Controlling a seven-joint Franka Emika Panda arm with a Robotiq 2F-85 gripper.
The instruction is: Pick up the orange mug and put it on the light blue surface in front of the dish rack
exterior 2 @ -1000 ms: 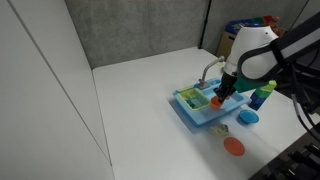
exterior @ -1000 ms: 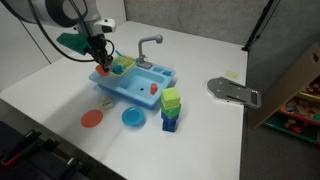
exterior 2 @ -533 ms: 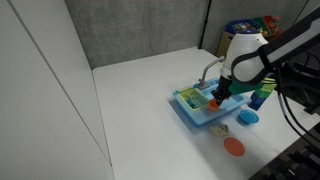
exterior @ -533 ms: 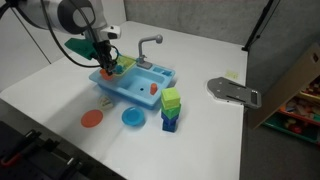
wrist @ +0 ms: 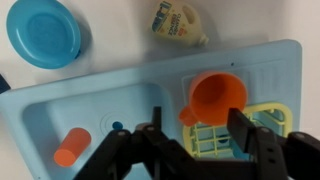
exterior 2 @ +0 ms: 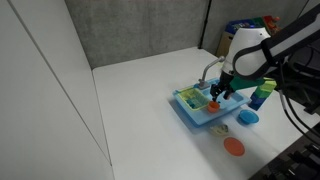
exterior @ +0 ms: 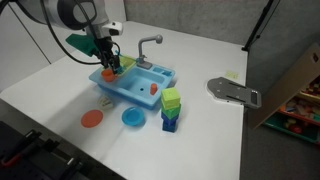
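Since orange mug [wrist: 218,97] sits on light blue surface [wrist: 265,70] beside dish rack [wrist: 212,145], gripper [wrist: 197,128] hangs overhead, spread apart: placement looks done.

On table [exterior: 55,80]: one toy sink unit [exterior: 130,95], one grey faucet [exterior: 150,45], one dish rack [exterior: 124,64]. One orange mug [wrist: 217,97]. One small orange piece [wrist: 72,146]. Two round plates: one blue plate [exterior: 133,118], one orange plate [exterior: 92,118]. One stack of green and blue blocks [exterior: 171,108], block count unclear. One small bottle [wrist: 178,22]. One grey metal bracket [exterior: 232,91].
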